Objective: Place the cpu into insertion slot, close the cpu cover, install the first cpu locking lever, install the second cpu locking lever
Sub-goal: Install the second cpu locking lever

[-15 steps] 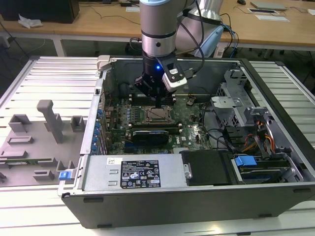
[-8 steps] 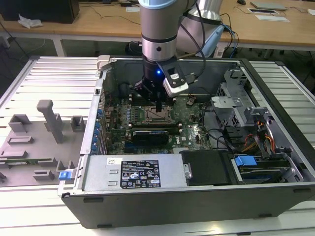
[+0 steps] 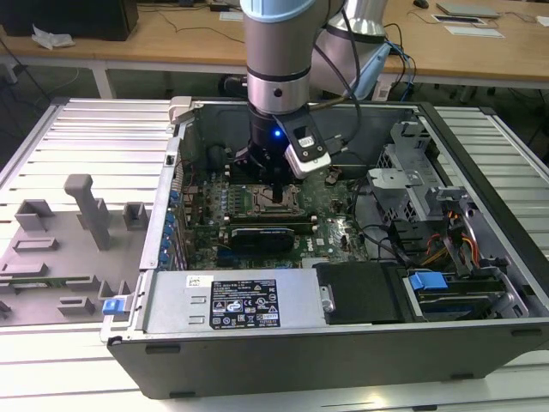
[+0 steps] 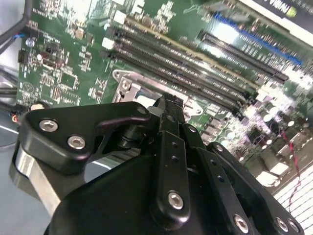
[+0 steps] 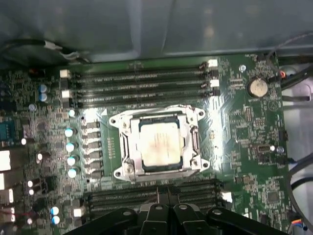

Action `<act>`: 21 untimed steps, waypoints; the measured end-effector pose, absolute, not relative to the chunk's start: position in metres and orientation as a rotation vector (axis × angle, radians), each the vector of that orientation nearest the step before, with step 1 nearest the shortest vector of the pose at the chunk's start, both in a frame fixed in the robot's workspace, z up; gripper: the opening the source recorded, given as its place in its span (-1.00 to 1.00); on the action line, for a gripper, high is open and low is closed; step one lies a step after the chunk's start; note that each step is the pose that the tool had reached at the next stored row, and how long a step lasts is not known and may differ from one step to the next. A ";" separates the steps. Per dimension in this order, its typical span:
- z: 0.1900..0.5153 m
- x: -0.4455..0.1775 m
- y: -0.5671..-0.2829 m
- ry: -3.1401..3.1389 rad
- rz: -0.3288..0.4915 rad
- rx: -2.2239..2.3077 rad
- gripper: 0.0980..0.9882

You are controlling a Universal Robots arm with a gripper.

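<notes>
The cpu [image 5: 159, 144], a pale silvery square, lies in the insertion slot [image 5: 197, 145] on the green motherboard [image 5: 244, 147]. The cpu cover [image 5: 128, 147], a silvery frame, lies flat around the chip. I cannot tell how the thin lever rods along its edges are set. My gripper [image 5: 165, 190] hovers just off one side of the socket, over the long black memory slots, fingers together and nothing between them. In the exterior view the gripper [image 3: 276, 189] hangs straight down over the slot [image 3: 276, 202] inside the open computer case. A corner of the socket's metal [image 4: 128, 84] shows beyond the gripper [image 4: 168, 100] in the second wrist view.
Black memory slots [image 5: 142, 83] run on both sides of the socket. The case walls [image 3: 180, 137] surround the board, with a power supply [image 3: 232, 300] at the front and drive bays and cables [image 3: 429, 232] on the exterior view's right. A grey fixture tray [image 3: 60, 249] lies to its left.
</notes>
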State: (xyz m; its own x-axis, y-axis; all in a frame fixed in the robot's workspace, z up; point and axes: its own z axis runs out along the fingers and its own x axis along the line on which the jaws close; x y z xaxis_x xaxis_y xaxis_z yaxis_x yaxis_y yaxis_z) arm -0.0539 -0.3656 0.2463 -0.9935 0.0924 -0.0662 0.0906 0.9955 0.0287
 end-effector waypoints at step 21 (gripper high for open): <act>0.226 -0.077 -0.382 3.070 0.180 0.146 -0.98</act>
